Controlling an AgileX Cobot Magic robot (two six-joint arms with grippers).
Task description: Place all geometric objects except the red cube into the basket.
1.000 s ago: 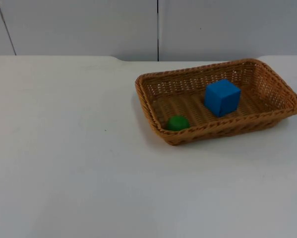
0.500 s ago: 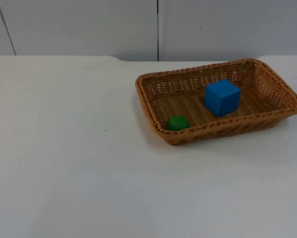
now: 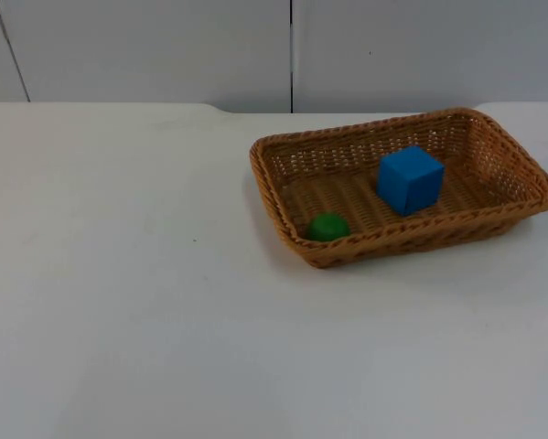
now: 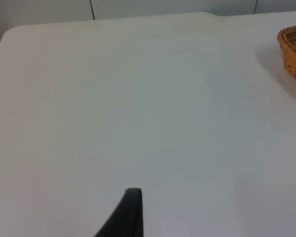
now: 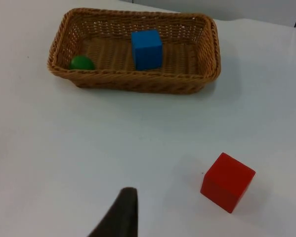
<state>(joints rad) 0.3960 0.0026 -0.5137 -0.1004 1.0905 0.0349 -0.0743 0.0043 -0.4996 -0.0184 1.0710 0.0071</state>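
Note:
A brown wicker basket [image 3: 411,240] stands at the table's back right. Inside it a blue cube [image 3: 410,179] rests near the middle, and a green round piece [image 3: 327,227] lies against the front left wall. The right wrist view takes in the same basket [image 5: 138,85] with the blue cube [image 5: 147,49] and the green piece [image 5: 82,62]. A red cube [image 5: 227,181] sits on the bare table, apart from the basket. My right gripper [image 5: 119,217] hangs above the table, well short of the red cube. My left gripper [image 4: 130,215] waits over bare table, far from the basket's corner [image 4: 293,52].
The white table [image 3: 127,274] runs back to a grey partition wall [image 3: 164,46]. Open room lies left of and in front of the basket.

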